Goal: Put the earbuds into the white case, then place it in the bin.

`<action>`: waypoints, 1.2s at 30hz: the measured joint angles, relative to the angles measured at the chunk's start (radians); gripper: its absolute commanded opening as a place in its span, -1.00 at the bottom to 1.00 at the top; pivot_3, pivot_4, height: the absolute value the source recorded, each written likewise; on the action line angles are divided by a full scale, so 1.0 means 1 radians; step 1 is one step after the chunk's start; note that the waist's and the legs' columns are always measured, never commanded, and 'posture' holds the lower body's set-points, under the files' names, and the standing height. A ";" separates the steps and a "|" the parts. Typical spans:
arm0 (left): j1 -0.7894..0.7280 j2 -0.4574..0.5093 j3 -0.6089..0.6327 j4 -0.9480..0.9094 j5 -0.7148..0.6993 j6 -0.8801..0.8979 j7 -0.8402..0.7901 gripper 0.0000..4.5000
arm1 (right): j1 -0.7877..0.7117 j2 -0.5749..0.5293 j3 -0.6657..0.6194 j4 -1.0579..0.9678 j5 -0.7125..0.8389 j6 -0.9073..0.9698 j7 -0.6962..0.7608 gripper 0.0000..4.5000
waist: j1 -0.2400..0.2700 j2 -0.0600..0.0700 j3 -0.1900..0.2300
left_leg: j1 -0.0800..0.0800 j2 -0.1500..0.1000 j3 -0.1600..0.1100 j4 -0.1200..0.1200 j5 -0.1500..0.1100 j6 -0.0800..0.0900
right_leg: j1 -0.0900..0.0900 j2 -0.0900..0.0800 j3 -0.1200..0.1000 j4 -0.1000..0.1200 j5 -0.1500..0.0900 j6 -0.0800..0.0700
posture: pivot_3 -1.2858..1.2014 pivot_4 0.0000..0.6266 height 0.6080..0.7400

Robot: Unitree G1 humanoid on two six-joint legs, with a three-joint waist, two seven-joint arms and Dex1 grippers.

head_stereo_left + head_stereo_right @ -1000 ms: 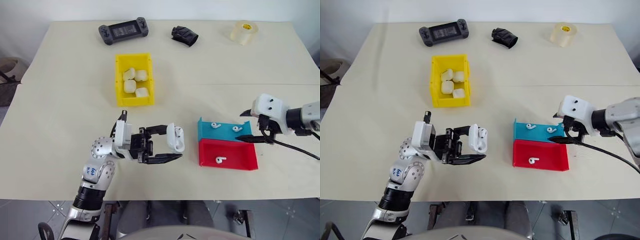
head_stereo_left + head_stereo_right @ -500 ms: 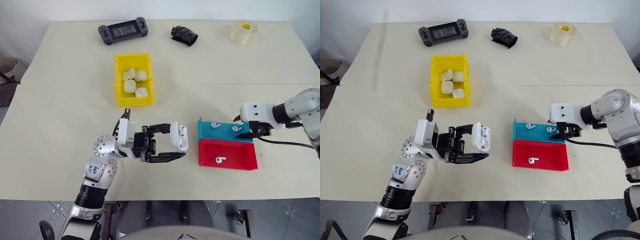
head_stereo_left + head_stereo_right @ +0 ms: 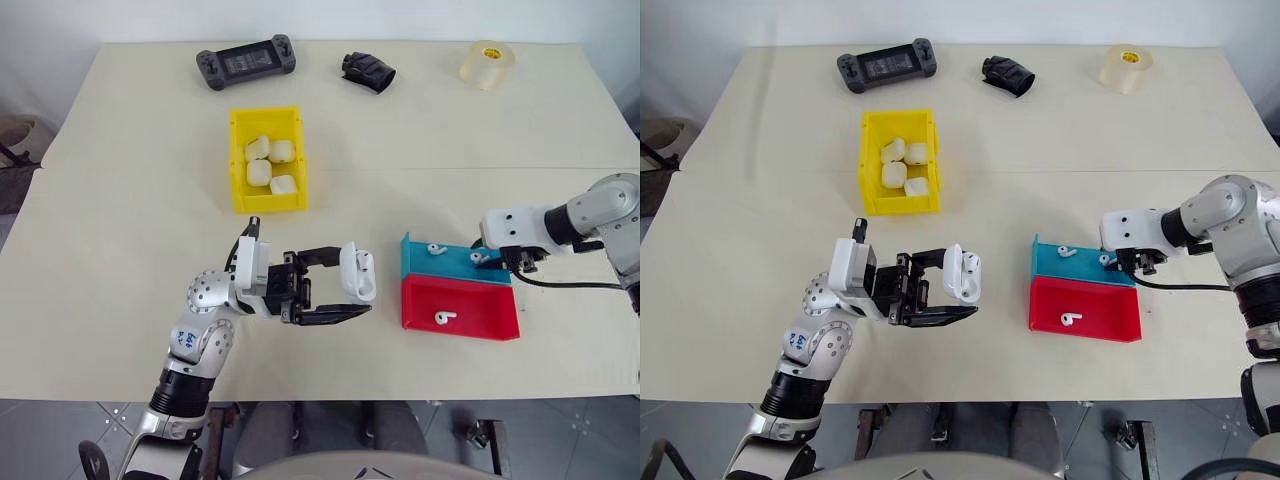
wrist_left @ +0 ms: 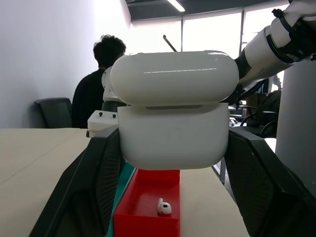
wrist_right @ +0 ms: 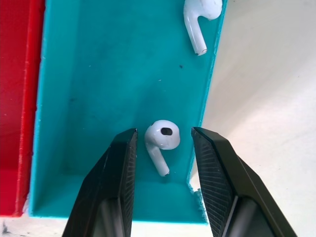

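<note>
Now: right fingers down in the teal tray, astride one earbud

On the tabletop (image 3: 120,200), the bin (image 3: 239,160) sits well apart from both arms, holding four white cases. The left gripper (image 3: 340,296) has not moved over the last second: its fingers clamp the white case (image 3: 357,274), lid up, beside the trays. The teal tray (image 3: 420,262) and red tray (image 3: 470,312) have slid slightly to the right. The right gripper (image 5: 162,170), a second ago hovering wide at the teal tray's edge, has dropped in and half closed; its fingers (image 5: 114,173) flank an earbud (image 5: 161,139), one nearly touching it, the other apart. A second earbud (image 5: 198,15) lies farther along, a third (image 3: 440,318) in the red tray. Judgement: first pick imminent; no earbud loaded yet, binning remains
</note>
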 measured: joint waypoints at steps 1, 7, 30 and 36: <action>0.000 0.000 0.000 0.000 0.000 -0.001 0.000 0.23 | -0.003 0.002 0.000 0.005 -0.003 -0.007 0.001 -0.20 | 0.000 0.000 0.000 | 0.000 0.000 0.000 0.000 0.000 0.000 | 0.000 0.000 0.000 0.000 0.000 0.000 | 0.03 -0.52 1.00; 0.005 0.000 0.000 0.001 0.000 -0.014 -0.001 0.23 | -0.011 0.007 0.000 0.026 -0.014 -0.034 0.012 -0.46 | 0.001 0.000 0.000 | 0.000 0.000 0.000 0.000 0.000 0.000 | 0.000 0.000 0.000 0.000 0.000 0.000 | 0.03 -0.52 1.00; -0.024 0.000 0.021 0.051 0.000 -0.033 -0.024 0.23 | 0.297 0.054 -0.465 -0.526 0.611 0.523 -0.062 -0.72 | 0.006 0.000 0.000 | 0.000 0.001 -0.005 0.001 0.000 0.000 | 0.002 -0.001 -0.004 0.002 0.000 0.000 | 0.03 -0.52 1.00; -0.076 -0.025 0.021 0.097 0.001 -0.033 -0.022 0.23 | 0.451 0.271 -0.666 -0.892 1.152 0.892 -0.481 -0.72 | 0.005 0.000 0.000 | 0.000 0.001 -0.006 0.001 0.001 -0.001 | 0.002 0.000 -0.005 0.003 0.001 -0.001 | 0.03 -0.52 1.00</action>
